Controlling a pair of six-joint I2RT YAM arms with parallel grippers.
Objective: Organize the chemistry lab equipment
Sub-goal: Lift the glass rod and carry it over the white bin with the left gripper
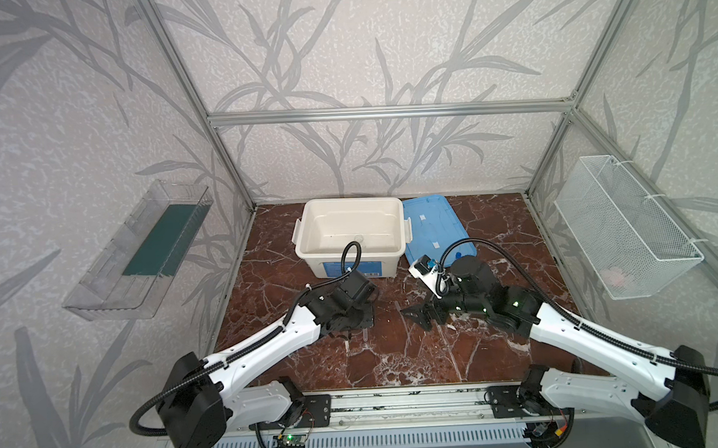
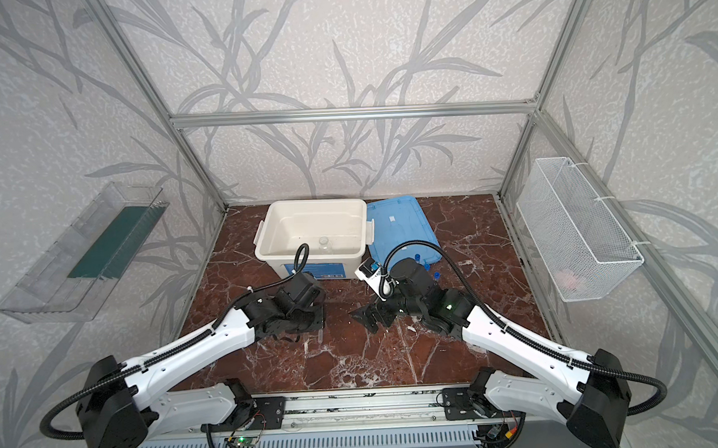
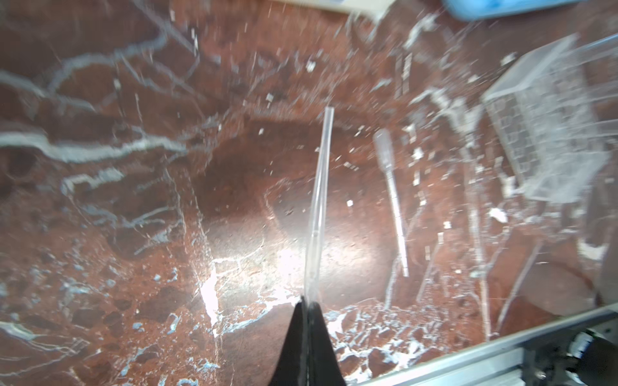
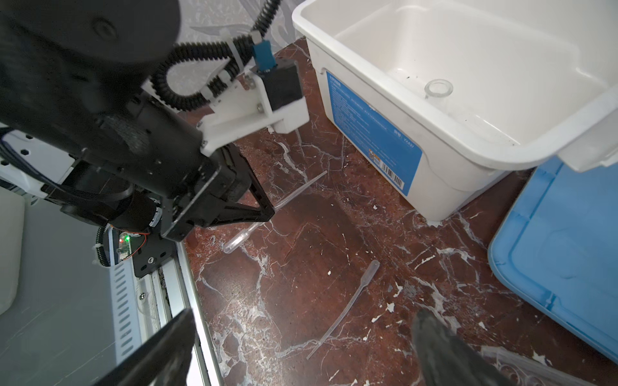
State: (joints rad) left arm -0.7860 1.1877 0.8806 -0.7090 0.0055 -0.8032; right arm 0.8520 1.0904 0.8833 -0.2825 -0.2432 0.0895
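My left gripper [image 3: 309, 300] is shut on the middle of a thin clear rod [image 3: 321, 187], a pipette that slants away from the jaws just above the marble. The right wrist view shows this gripper [image 4: 269, 212] pinching that rod [image 4: 301, 190] near the white tub. A second clear rod [image 4: 344, 310] lies flat on the table between the wide-open fingers of my right gripper [image 4: 304, 314], which holds nothing. A small clear jar [image 4: 438, 88] stands inside the tub. The clear perforated rack [image 3: 548, 133] sits beside the rods. Blue tube caps [image 2: 428, 266] peek out behind my right wrist.
The big white tub [image 1: 307, 219] stands open at the back, with its blue lid [image 1: 432, 226] flat beside it. A clear shelf [image 1: 142, 251] hangs on the left wall and a white wire basket [image 1: 623, 222] on the right wall. An aluminium rail [image 1: 398, 402] runs along the front edge.
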